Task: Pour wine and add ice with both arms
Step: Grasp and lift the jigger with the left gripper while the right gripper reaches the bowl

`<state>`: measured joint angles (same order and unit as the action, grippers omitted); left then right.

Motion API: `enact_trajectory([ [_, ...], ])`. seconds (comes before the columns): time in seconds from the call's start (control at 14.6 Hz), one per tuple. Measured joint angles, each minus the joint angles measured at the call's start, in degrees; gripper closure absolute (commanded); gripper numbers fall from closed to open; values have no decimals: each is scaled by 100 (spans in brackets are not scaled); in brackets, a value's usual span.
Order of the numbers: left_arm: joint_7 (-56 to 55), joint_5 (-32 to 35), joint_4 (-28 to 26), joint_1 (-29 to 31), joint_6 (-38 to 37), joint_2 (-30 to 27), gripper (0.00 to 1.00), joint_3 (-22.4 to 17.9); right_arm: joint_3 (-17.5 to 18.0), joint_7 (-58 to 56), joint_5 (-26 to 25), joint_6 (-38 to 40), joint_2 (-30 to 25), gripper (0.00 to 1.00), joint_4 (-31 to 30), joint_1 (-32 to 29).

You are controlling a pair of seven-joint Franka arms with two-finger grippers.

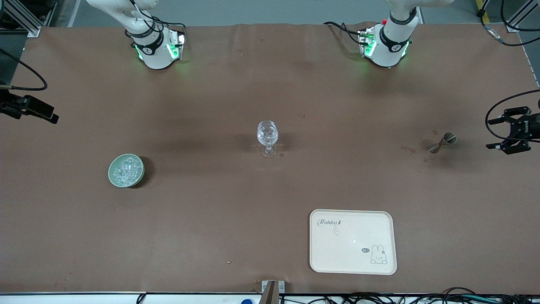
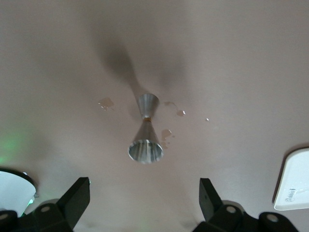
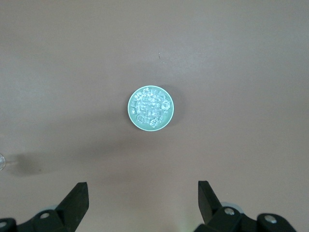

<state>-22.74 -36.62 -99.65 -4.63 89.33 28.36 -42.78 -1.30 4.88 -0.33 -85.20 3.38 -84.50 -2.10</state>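
Note:
A clear stemmed wine glass (image 1: 267,137) stands upright in the middle of the table; I cannot tell what its bowl holds. The ice (image 1: 126,169) is heaped in a green bowl (image 1: 113,176) toward the right arm's end, and also shows in the right wrist view (image 3: 151,108). A metal jigger (image 1: 442,142) stands upright toward the left arm's end, with wet spots around it (image 2: 146,133). My left gripper (image 1: 491,134) is open and empty beside the jigger (image 2: 144,198). My right gripper (image 1: 50,116) (image 3: 143,200) is open and empty, apart from the bowl.
A cream tray (image 1: 353,241) with a rabbit drawing lies nearer the front camera than the glass, toward the left arm's end; its corner shows in the left wrist view (image 2: 294,181). Brown paper covers the table. Cables run along the front edge.

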Motion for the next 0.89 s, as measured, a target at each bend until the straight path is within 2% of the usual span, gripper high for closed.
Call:
enact_trajectory([
  [0.14,244,-478,-1,70,-167,429,0,-203,0,-1,0,0,0,0,-3,0],
  [0.48,762,-1271,-92,254,-431,1260,0,-257,2,-4,2,1,0,0,-7,1],
  [0.89,1010,-1891,-497,289,-459,1670,2,-266,2,-5,2,0,0,0,-8,1],
])
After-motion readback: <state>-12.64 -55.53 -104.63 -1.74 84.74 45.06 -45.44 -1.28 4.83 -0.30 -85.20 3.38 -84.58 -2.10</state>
